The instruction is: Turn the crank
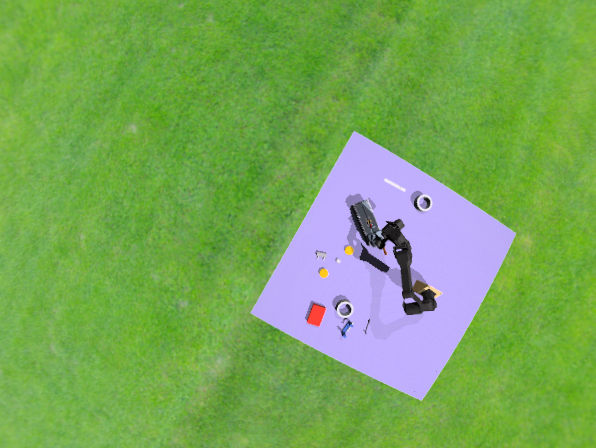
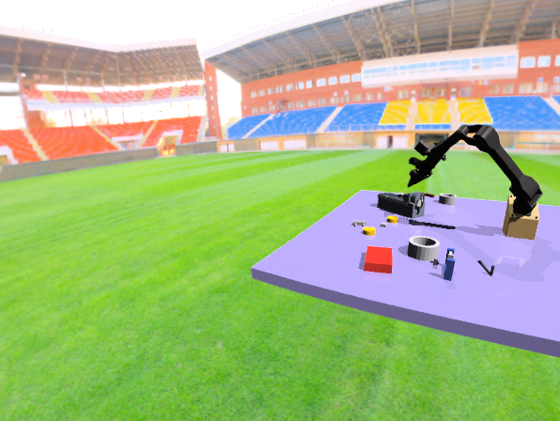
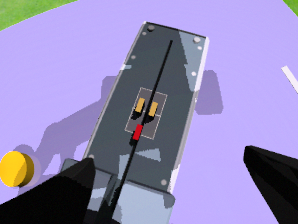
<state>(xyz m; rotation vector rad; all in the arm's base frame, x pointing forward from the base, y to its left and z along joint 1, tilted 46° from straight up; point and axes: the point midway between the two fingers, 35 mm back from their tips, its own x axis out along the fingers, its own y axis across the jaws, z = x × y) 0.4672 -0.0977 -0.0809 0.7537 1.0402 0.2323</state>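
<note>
The machine (image 1: 364,220) (image 2: 396,203) (image 3: 180,63) is a dark grey base with a long black screw along its middle, standing on the lilac table (image 1: 450,280) (image 2: 329,277) (image 3: 67,63). In the wrist view the slide's red pointer (image 3: 136,133) sits a little nearer to me than the two brass marks (image 3: 140,104) (image 3: 153,108), not level with them. The brown crank handle (image 1: 384,248) sticks out at the machine's near end; it is hidden in the wrist view. My gripper (image 1: 389,231) (image 2: 414,180) (image 3: 171,160) is open and empty, hanging above that end.
Two orange discs (image 1: 348,250) (image 1: 323,273) (image 3: 15,168) lie near the machine. A red block (image 1: 316,315), two grey rings (image 1: 344,308) (image 1: 423,202), a white bar (image 1: 394,184) (image 3: 290,78) and a blue part (image 1: 345,328) lie farther off.
</note>
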